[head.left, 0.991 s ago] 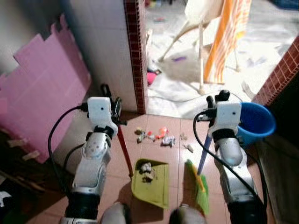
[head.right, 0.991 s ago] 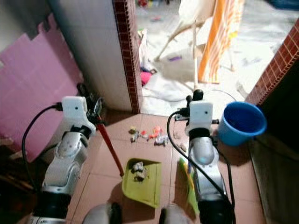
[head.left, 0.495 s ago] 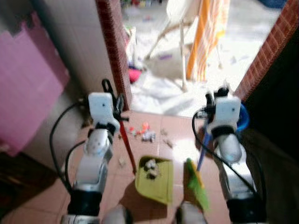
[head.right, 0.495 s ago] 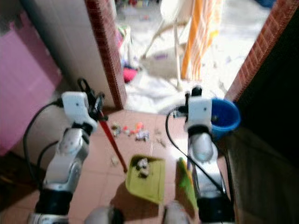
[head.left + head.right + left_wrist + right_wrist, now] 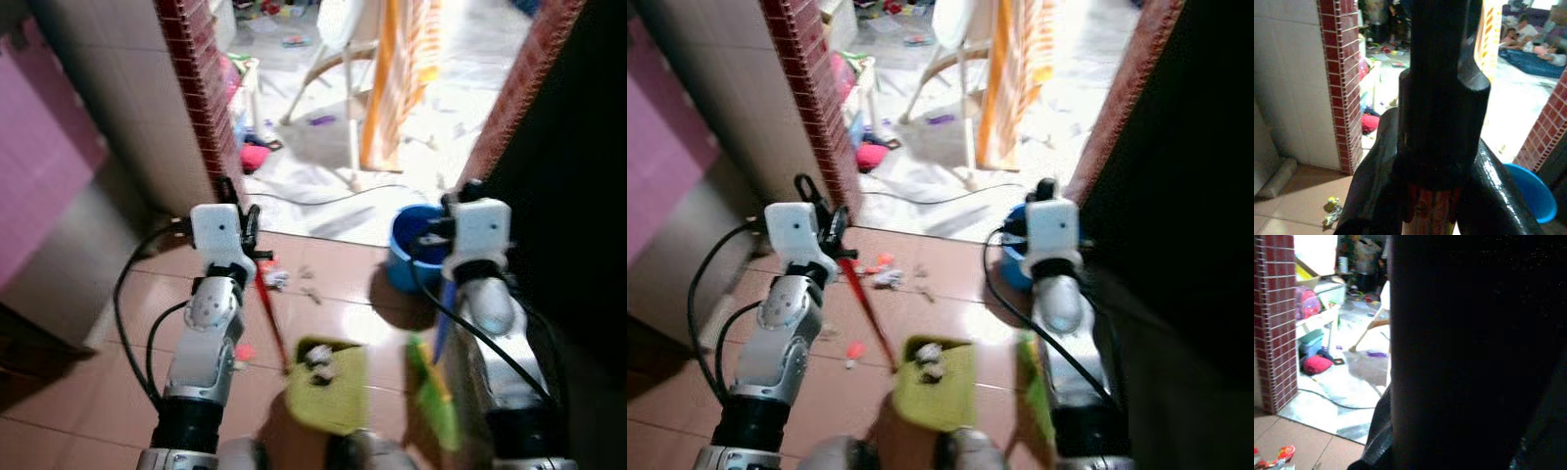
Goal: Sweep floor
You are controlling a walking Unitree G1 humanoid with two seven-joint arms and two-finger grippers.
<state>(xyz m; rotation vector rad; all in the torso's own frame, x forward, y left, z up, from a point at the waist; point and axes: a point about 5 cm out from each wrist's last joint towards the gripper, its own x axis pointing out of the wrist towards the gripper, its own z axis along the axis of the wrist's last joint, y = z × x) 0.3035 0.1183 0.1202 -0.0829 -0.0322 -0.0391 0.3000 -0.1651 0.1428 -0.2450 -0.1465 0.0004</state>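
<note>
My left gripper (image 5: 238, 209) is shut on the red handle (image 5: 271, 325) of a green dustpan (image 5: 329, 399), which rests on the tiled floor between my arms with grey litter in it. The left wrist view has the black fingers (image 5: 1376, 196) clamped around that red handle (image 5: 1431, 208). My right gripper (image 5: 460, 196) is shut on the blue handle (image 5: 443, 321) of a green broom (image 5: 437, 403), its head on the floor right of the dustpan. Loose litter (image 5: 275, 282) lies ahead of the dustpan, and a red scrap (image 5: 243, 350) to its left.
A blue bucket (image 5: 412, 257) stands just ahead of my right arm. A red-brick pillar (image 5: 196, 88) is ahead on the left and a dark brick wall (image 5: 529, 88) on the right. Beyond the doorway are a white chair (image 5: 338, 59), an orange cloth (image 5: 397, 69) and a floor cable (image 5: 323, 201).
The whole view has swung and is blurred, so the camera moved: the bucket now lies nearer the middle and the pink panel has slid off left. Both grippers keep their holds.
</note>
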